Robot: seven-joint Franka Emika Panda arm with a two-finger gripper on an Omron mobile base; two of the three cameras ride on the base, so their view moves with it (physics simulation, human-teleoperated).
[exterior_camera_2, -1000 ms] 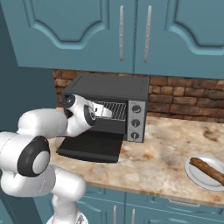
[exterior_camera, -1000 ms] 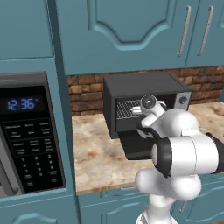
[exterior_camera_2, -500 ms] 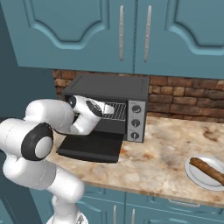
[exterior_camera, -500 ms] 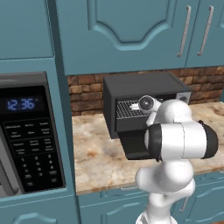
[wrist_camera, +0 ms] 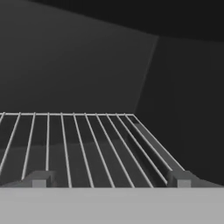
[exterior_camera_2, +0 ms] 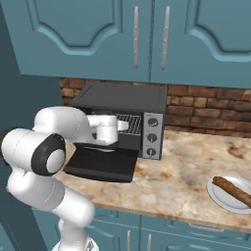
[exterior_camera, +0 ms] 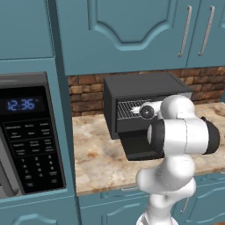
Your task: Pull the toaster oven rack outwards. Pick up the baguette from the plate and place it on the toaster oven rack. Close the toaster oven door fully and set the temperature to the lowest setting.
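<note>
Two dark fingertips (wrist_camera: 40, 179) stand far apart at the near edge of the toaster oven rack (wrist_camera: 83, 146), one toward its left and one toward its right, so the gripper (wrist_camera: 109, 180) is spread wide with nothing between its jaws. Whether the tips touch the wires cannot be told. In the hand view the rack's wires run from the near edge back toward the dark rear wall of the cavity, and a cross wire closes the far edge.

In the right base view the hand reaches into the mouth of the toaster oven (exterior_camera_2: 122, 100), in front of the rack (exterior_camera_2: 131, 123), whose long axis runs left to right across the cavity. The toaster oven door (exterior_camera_2: 102, 164) hangs open, lying flat on the counter (exterior_camera_2: 181, 176) and pointing toward the near side. The silver panel with three round knobs (exterior_camera_2: 152, 137) sits on the oven's right side.

Well to the right, near the counter's front edge, a white plate (exterior_camera_2: 220, 195) holds the baguette (exterior_camera_2: 235, 190). Its long axis runs diagonally, one end toward the far left and the other toward the near right.

In the left base view the black microwave (exterior_camera: 26, 140) with blue clock digits stands far left of the oven (exterior_camera: 132, 88), and the rack (exterior_camera: 128, 109) shows inside the opening.
</note>
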